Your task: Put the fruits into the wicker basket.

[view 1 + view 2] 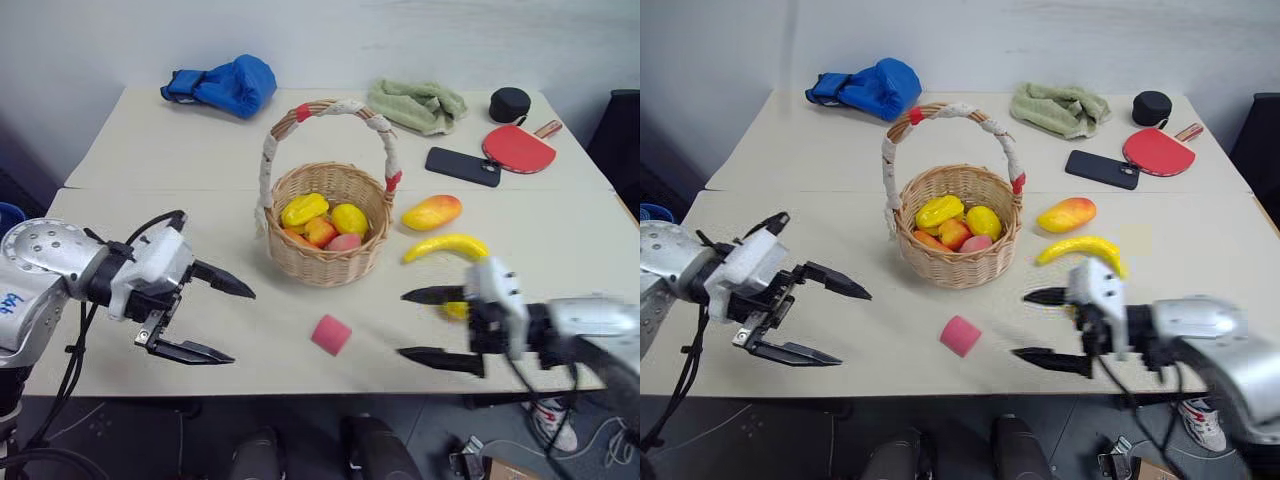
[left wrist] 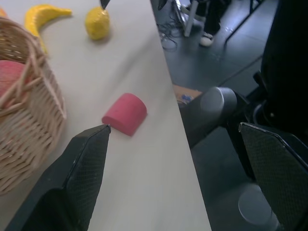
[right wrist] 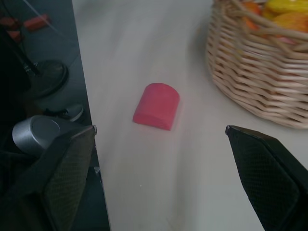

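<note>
The wicker basket (image 1: pixel 325 268) stands mid-table with several yellow, orange and red fruits (image 1: pixel 305 209) inside. To its right lie a mango (image 1: pixel 431 212) and a banana (image 1: pixel 446 246). A bumpy lemon (image 2: pixel 97 22) lies just behind my right gripper's fingers, partly hidden by them. My left gripper (image 1: pixel 242 326) hangs open near the front edge, left of the basket, pointing right. From the other side, my right gripper (image 1: pixel 401 324) points left, open and empty. Both face the small pink block (image 1: pixel 331 334) between them.
At the back of the table lie a blue boxing glove (image 1: pixel 225 85), a green towel (image 1: pixel 418 104), a black phone (image 1: pixel 462 166), a red paddle (image 1: pixel 520 148) and a black round object (image 1: pixel 509 103). The table's front edge runs just below both grippers.
</note>
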